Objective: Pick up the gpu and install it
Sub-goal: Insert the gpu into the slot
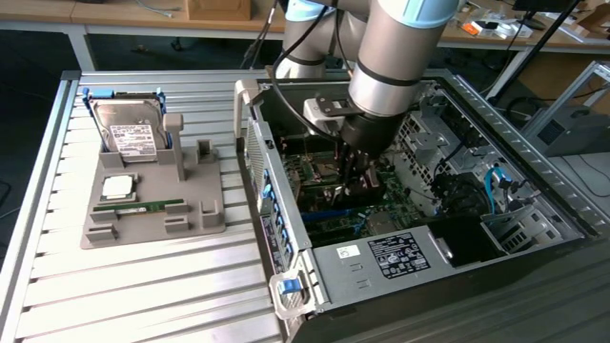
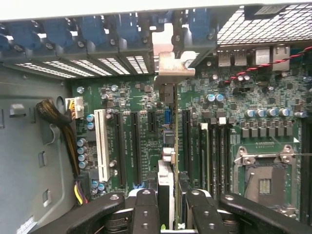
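The gpu (image 2: 170, 66) shows edge-on in the wrist view, its silver bracket end reaching toward the blue slot latches (image 2: 122, 34) at the case's rear wall. My gripper (image 2: 173, 202) is shut on the card, with one black finger (image 2: 146, 209) on each side of it. It hangs over the green motherboard (image 2: 146, 97), lined up between the long black expansion slots (image 2: 186, 141); I cannot tell whether it touches one. In the exterior view my gripper (image 1: 361, 182) reaches down into the open computer case (image 1: 286, 236).
A white slot (image 2: 101, 144), a bundle of cables (image 2: 63, 126) and the bare processor socket (image 2: 263, 178) lie around the card. On the exterior view's left, a grey holder (image 1: 143, 229) carries a hard drive (image 1: 128, 132), a processor chip (image 1: 117, 186) and a green memory stick (image 1: 138, 206).
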`<state>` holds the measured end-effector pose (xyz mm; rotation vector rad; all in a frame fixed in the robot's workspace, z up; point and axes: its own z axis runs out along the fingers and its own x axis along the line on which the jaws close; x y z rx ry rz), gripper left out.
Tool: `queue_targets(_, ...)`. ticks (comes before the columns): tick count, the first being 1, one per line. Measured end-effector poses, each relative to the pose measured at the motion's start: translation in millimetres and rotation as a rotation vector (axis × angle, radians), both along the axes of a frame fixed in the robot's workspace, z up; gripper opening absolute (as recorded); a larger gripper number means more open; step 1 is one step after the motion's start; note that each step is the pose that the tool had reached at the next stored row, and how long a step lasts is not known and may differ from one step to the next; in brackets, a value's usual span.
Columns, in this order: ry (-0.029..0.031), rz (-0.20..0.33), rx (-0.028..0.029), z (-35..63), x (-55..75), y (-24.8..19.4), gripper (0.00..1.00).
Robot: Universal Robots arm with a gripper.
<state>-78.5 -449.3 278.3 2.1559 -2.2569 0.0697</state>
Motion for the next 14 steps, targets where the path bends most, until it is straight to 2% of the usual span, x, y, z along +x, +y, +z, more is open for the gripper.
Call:
queue_targets(6,0.0000,-0.001,-0.0006,-0.4,-2.5,2.9,0.27)
queue_targets(14,0.0001,-0.001,-0.0008,-2.0,-14.8,3.0,0.27)
